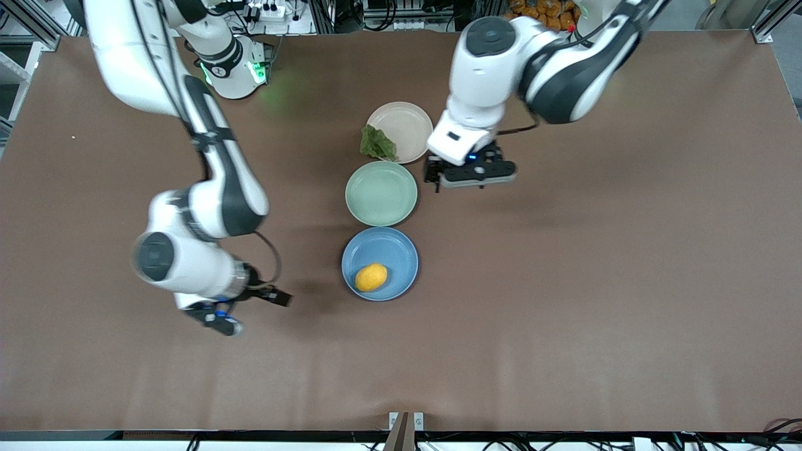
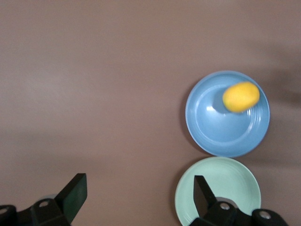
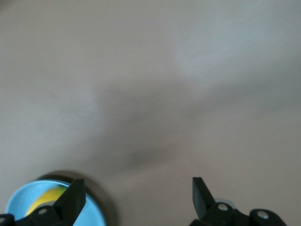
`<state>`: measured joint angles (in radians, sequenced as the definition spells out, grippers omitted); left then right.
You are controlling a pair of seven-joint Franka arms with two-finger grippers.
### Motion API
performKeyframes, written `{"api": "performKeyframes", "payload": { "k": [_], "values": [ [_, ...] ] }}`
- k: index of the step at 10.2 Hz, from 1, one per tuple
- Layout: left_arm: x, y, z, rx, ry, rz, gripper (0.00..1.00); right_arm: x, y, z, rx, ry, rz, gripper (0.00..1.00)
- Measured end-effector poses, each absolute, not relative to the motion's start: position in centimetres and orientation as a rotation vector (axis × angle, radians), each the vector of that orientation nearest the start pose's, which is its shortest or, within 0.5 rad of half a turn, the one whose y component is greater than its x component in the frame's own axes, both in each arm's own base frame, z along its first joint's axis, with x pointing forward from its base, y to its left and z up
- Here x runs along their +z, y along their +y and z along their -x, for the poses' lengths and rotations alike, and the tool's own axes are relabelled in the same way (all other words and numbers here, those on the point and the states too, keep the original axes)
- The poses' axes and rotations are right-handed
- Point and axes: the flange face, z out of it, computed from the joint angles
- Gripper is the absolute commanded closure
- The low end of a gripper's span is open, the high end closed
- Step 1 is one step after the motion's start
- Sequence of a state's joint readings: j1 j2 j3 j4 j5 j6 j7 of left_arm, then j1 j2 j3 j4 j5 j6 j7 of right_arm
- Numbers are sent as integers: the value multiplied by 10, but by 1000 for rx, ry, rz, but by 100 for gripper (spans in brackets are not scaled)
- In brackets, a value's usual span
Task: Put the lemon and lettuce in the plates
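The lemon [image 1: 371, 277] lies in the light blue plate [image 1: 395, 250], the plate nearest the front camera. The lettuce [image 1: 378, 143] lies across the rim of the pale pink-beige plate [image 1: 407, 125], part on the plate and part over its edge toward the right arm's end. My left gripper [image 1: 470, 178] is open and empty, up in the air beside the pink-beige and mint plates. Its wrist view shows the lemon [image 2: 241, 96] in the blue plate [image 2: 211, 127]. My right gripper [image 1: 250, 310] is open and empty, beside the blue plate [image 3: 21, 200] toward the right arm's end.
A mint green plate [image 1: 381, 193] stands empty between the two other plates, and shows in the left wrist view [image 2: 225, 181]. The three plates form a line down the middle of the brown table [image 1: 595, 282].
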<state>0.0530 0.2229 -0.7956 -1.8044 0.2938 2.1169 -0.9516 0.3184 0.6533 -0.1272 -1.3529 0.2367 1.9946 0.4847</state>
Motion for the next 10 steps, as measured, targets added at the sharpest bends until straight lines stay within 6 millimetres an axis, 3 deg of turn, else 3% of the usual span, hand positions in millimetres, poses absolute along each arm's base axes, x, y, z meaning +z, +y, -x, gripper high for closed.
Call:
{"api": "performKeyframes", "payload": {
  "k": [3, 5, 7, 8, 10],
  "values": [
    [521, -317, -518, -379, -208, 3183, 0, 402, 83, -704, 98, 308, 3010, 0],
    [559, -293, -517, -358, -190, 3132, 0, 443, 12, -692, 104, 159, 3026, 0],
    [599, -267, -522, -330, -149, 3109, 0, 488, -42, -675, 62, -22, 3102, 0],
    [618, -248, -527, -302, -169, 3123, 0, 510, -54, -667, 36, -87, 3157, 0],
    [647, -201, -537, -232, -143, 3157, 0, 546, -55, -653, -4, -116, 3176, 0]
  ]
}}
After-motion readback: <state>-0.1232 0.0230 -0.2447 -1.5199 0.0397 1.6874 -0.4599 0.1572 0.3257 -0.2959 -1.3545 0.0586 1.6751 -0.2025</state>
